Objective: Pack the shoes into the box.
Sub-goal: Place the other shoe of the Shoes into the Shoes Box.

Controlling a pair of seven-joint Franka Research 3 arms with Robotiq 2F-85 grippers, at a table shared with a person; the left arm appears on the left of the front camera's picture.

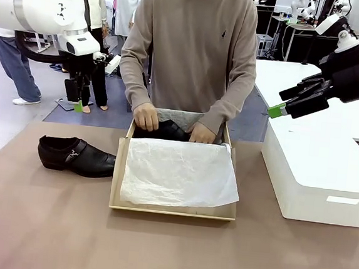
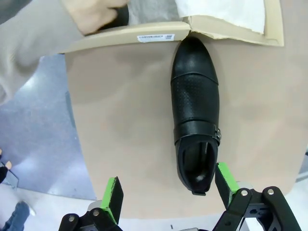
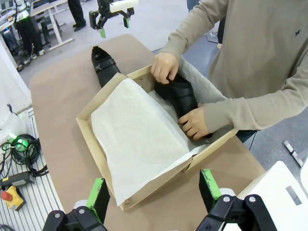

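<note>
One glossy black shoe [image 1: 77, 156] lies on the brown table left of the box, toe toward it; it is also in the left wrist view [image 2: 195, 110] and the right wrist view [image 3: 103, 67]. The other shoe [image 1: 164, 130] [image 3: 180, 94] sits at the far end of the tan box [image 1: 173, 208] [image 3: 91, 139], with both of the person's hands [image 1: 146, 116] on it. White tissue paper [image 1: 176, 172] covers the near part of the box. My left gripper [image 1: 78, 97] [image 2: 167, 180] hangs open above the table's far left edge, behind the loose shoe's heel. My right gripper [image 1: 281, 104] [image 3: 152, 182] is open, raised right of the box.
A large white block [image 1: 318, 165] stands on the table to the right of the box, under my right arm. The person stands at the far edge, leaning over the box. Bare table lies in front of the box and shoe.
</note>
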